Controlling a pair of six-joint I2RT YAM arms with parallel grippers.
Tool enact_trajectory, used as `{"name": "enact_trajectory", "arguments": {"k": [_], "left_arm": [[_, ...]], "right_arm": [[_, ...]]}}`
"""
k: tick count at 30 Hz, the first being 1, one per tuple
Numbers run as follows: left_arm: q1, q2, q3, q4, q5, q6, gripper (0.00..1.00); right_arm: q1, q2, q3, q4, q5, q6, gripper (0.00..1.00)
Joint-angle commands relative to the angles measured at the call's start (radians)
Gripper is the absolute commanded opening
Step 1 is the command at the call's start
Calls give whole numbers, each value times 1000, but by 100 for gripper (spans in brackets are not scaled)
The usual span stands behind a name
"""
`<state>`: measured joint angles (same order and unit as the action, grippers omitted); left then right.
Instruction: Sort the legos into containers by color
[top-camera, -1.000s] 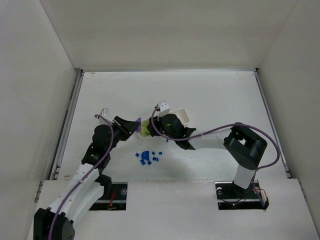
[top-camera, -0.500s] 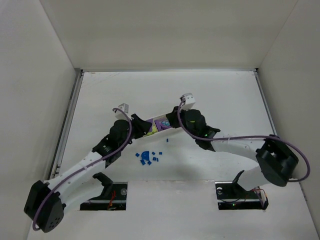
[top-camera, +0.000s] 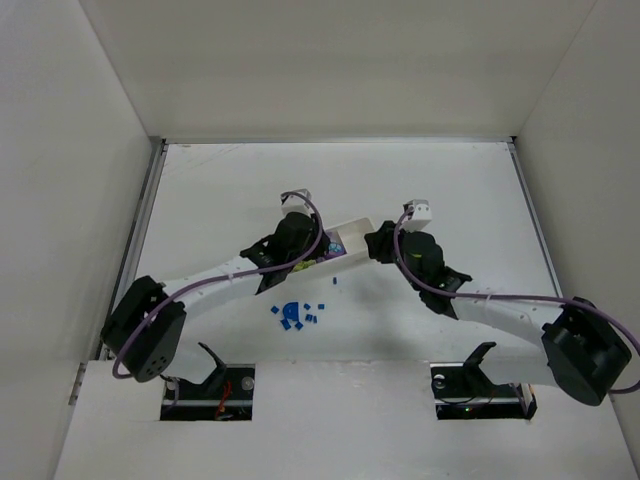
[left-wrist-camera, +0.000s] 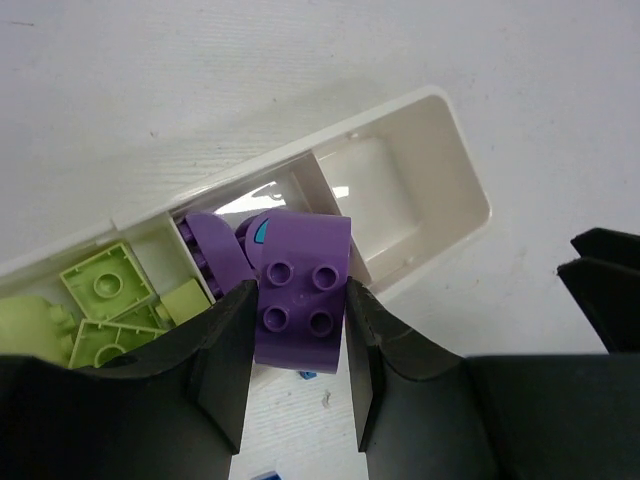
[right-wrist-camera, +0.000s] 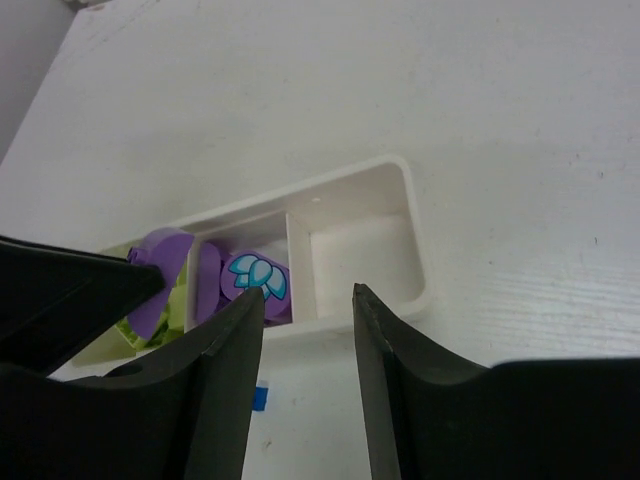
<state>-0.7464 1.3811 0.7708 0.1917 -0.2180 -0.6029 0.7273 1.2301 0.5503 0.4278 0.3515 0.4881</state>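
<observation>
I'd centre the purple brick (left-wrist-camera: 300, 265), clamped in my left gripper (left-wrist-camera: 298, 305), over the tray's (left-wrist-camera: 464, 165) middle compartment before letting go.

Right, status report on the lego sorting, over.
Left jaws shut on purple brick above tray. Right jaws open, empty, close by. Blue bits unsorted on table.

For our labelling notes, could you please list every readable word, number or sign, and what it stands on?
None: no word, brand or number is readable in any view. The only marking is a wordless blue-and-white petal print on a round purple plastic brick in the long white plastic tray.
</observation>
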Motion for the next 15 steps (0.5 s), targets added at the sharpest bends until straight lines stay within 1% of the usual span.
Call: {"name": "enact_trajectory", "arguments": {"k": [1,11,15], "left_arm": [[-9,42,77,20,-15,80,13],[0,171,174,-40,103,170,18],[3,193,199,-75,97,184,21]], "right_arm": [[-3,-32,-18,92,27,24,48],[-6,-61,-43,112,30,40,55],[-7,-73,-46,112,30,40,58]]}}
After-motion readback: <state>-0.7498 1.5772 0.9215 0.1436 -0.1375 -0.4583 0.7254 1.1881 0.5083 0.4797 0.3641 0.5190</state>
